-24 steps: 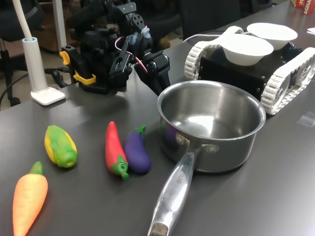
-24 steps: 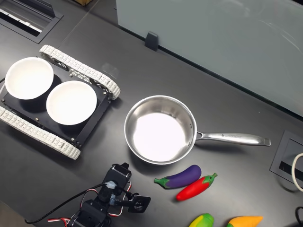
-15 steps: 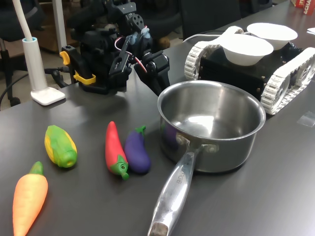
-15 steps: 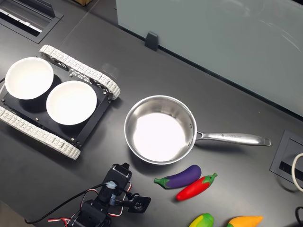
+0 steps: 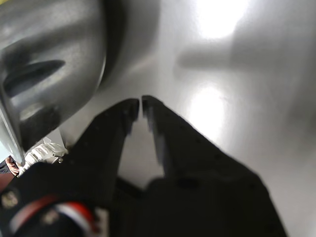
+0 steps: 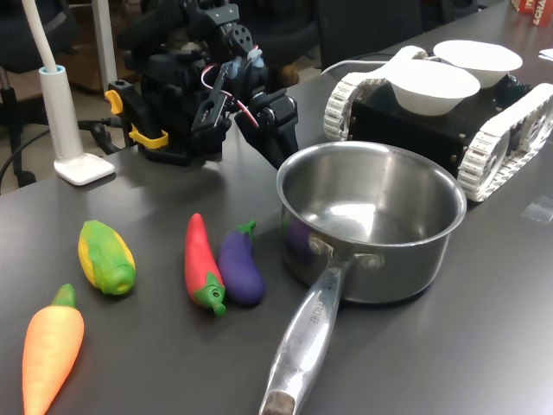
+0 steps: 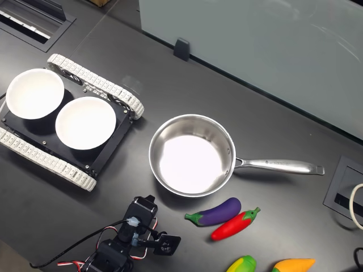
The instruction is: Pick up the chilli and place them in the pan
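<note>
Beside the pan (image 6: pixel 371 216) on the dark counter (image 6: pixel 484 328), nothing has shifted over the last moment: the tool (image 5: pixel 138 107) hangs where it was, tips nearly touching and holding nothing. The chilli (image 6: pixel 201 262) lies untouched against the eggplant (image 6: pixel 239 264), near the pan's handle in the first exterior view, so the reach has apparently not begun.
</note>
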Available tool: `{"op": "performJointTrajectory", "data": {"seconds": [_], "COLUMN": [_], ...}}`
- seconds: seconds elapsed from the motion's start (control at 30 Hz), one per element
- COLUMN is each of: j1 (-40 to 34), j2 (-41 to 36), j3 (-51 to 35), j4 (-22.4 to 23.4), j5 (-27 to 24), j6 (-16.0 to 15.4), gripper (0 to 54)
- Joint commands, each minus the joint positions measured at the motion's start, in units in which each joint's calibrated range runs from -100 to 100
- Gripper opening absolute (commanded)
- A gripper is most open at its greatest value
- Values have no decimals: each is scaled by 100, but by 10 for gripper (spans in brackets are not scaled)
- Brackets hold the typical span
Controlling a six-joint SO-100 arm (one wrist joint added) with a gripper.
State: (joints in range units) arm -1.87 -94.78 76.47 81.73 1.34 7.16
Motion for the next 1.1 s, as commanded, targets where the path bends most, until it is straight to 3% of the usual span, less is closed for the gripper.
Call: {"op": "performJointTrajectory", "data": {"seconds": [0.0, 1.07], "j1": [-42, 187], "j2": [-66, -66], "j3": [-246, -1100], "j4": [-143, 395], "j5": [78, 293], "j6": [-2, 6], "gripper": [2, 2]}}
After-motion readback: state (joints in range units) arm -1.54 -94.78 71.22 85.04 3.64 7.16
